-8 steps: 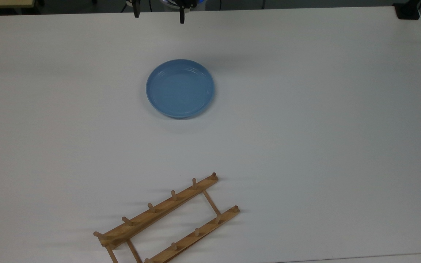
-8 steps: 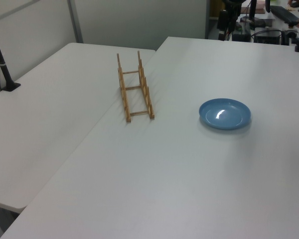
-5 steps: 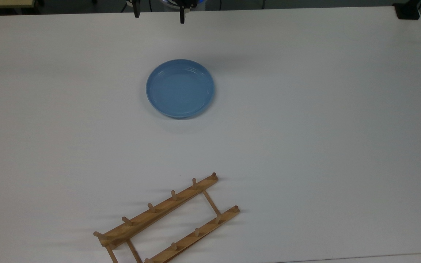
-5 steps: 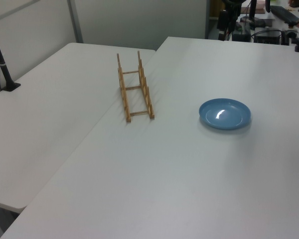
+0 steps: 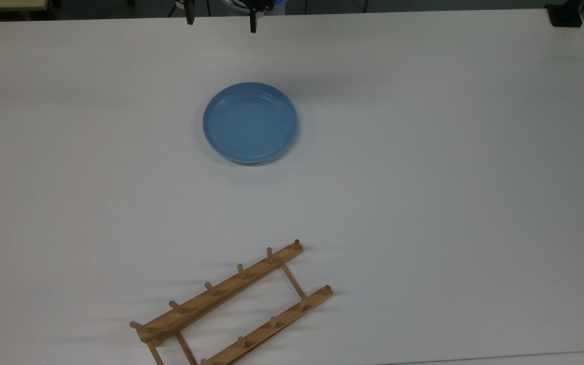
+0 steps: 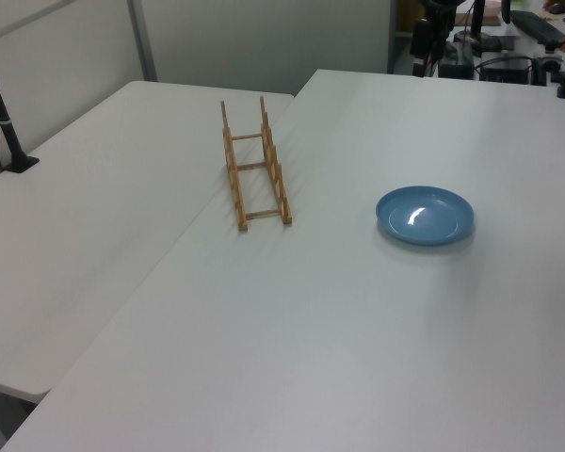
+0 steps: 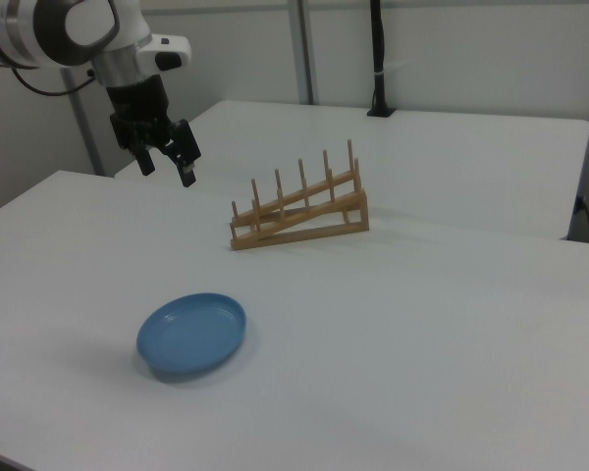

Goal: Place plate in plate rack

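We saw the gripper (image 7: 167, 168) hanging wide open and empty in the right view's upper left, above the white table (image 7: 452, 334); the blue plate (image 7: 191, 333) lay flat lower left, well apart from the wooden plate rack (image 7: 299, 209).

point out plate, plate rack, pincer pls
plate (image 5: 250, 123): top view, middle of its inside.
plate rack (image 7: 304, 222): right view, on the near rail.
pincer (image 7: 167, 164): right view, midway between its open fingertips.
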`<state>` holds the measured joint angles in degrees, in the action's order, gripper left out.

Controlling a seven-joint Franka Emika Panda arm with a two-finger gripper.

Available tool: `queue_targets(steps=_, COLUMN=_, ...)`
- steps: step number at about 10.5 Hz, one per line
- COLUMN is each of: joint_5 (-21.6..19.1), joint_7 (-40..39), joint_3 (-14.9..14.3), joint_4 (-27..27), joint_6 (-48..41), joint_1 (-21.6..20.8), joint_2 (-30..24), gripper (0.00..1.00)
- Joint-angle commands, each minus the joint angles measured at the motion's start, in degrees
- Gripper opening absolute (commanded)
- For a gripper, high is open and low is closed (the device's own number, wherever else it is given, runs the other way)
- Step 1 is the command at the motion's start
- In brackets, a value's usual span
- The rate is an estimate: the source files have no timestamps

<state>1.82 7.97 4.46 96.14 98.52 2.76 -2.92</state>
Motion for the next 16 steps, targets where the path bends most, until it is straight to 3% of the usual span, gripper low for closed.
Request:
queue_targets(steps=1, joint_5=-0.2, joint_7=-0.9, joint_3=-0.6, joint_4=-0.8, joint_6=0.4, joint_1=-0.6, joint_2=0.3, gripper=1.0)
queue_targets(steps=3, joint_5=-0.2, joint_7=-2.0, joint_3=-0.6, joint_4=-0.7, joint_6=0.1, joint_1=-0.3, joint_2=0.1, gripper=1.0)
queue_targets(steps=4, joint_5=-0.1, joint_7=-6.3, joint_3=-0.6, joint_4=-0.6, joint_6=0.0, joint_1=0.0, joint_2=0.1, gripper=1.0)
queue_targets(steps=7, joint_5=0.0, joint_7=-27.8, joint_3=-0.7, joint_4=1.2, joint_6=-0.9, joint_1=3.9, joint_2=0.6, gripper=1.0)
queue_targets(steps=10, joint_5=0.8, joint_7=-29.4, joint_3=-0.7, joint_4=6.0, joint_6=1.0, joint_1=5.9, joint_2=1.5, gripper=1.0)
queue_targets(steps=13, joint_5=0.9, joint_7=-32.0, joint_3=-0.7, joint_4=15.8, joint_6=11.4, joint_1=7.3, joint_2=2.8, gripper=1.0)
queue_targets(steps=16, joint_5=0.8, joint_7=-32.5, joint_3=-0.8, joint_4=20.7, joint_6=18.3, joint_1=9.2, joint_2=6.3, gripper=0.99)
